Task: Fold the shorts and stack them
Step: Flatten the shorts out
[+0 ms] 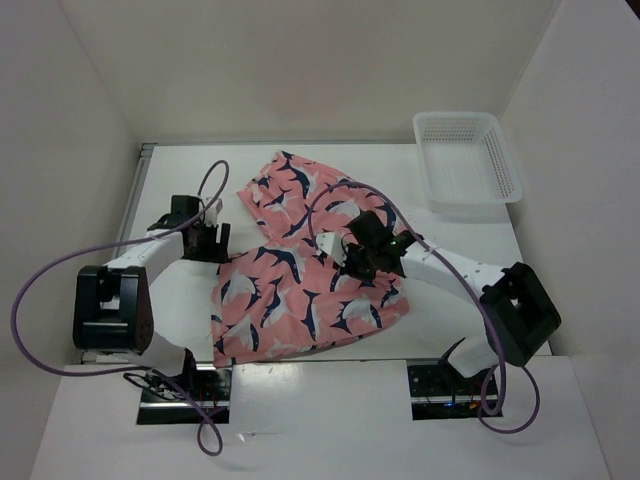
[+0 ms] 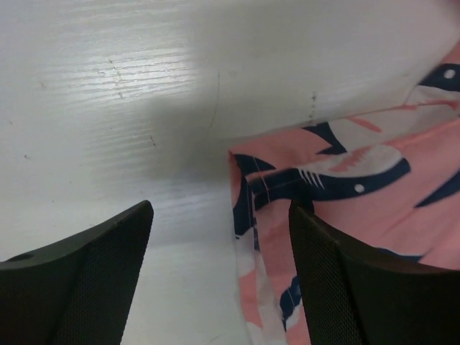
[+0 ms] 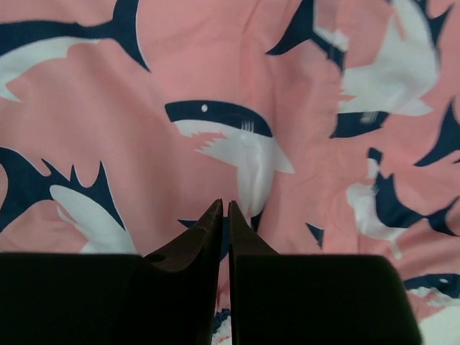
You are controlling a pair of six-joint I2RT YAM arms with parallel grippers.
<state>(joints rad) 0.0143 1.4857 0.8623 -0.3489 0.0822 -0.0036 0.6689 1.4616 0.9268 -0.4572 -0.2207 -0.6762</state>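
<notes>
Left gripper point(image 2: 219, 210) wide open, holding nothing, fingers either side of the left edge of the shorts point(image 1: 290, 295). Right gripper point(image 3: 225, 207) closed over the fabric; any pinch cannot be told. Shorts lie spread and rumpled on the table point(image 1: 455, 235).

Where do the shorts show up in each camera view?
Top external: shorts at the centre of the picture.
Left wrist: shorts in the right half, their edge on the white table.
Right wrist: shorts fill nearly the whole picture.
Shared landmark: the navy-and-white shark print.
</notes>
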